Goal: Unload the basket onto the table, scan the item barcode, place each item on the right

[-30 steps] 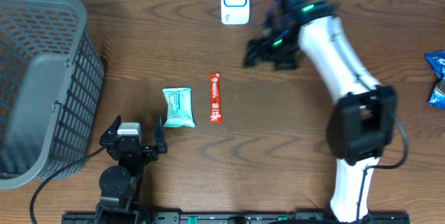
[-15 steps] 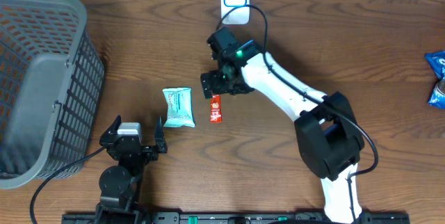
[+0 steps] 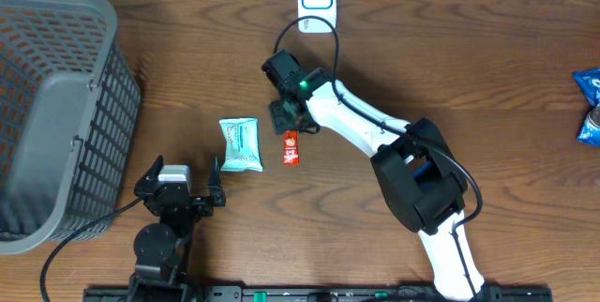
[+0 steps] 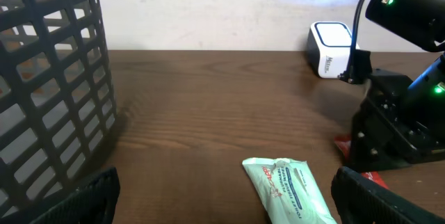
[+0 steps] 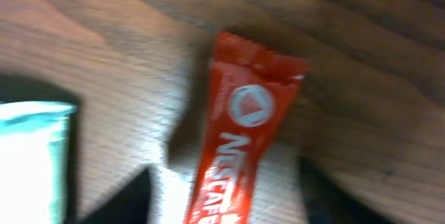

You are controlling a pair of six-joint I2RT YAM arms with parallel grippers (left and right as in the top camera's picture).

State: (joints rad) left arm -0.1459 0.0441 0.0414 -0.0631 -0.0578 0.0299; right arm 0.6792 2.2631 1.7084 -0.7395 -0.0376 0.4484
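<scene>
1. Basket (image 3: 56, 105), grey mesh, far left of the table. Unchanged; no part in this step.
2. Left gripper (image 3: 184, 182), parked at the near edge of the table, jaws spread wide and empty. It has not moved in the last second.
3. Teal packet (image 3: 240, 143), lying flat just beyond the left gripper and just left of the red sachet. Same spot as a second ago.
4. Red sachet (image 3: 291, 149), the item to be scanned, flat on the table near the middle. Its lower end lies where it lay before; its upper end is now hidden under the right arm. It reads as not yet lifted.
5. Right gripper (image 3: 286, 122): the one real change. A second ago it hung open in the air near the scanner; now it is down over the sachet's upper end. In the right wrist view the sachet runs between the two dark fingers (image 5: 132, 200), with a sliver of table on each side. So the jaws stand apart, though narrower than before, and are not clamped. Judgement: the reach is done and the grasp is in hand.
6. Scanner (image 3: 317, 0), white, at the far edge of the table, well apart from the sachet. Lift and presentation remain.
7. Blue packets (image 3: 589, 105), far right edge, untouched.
</scene>
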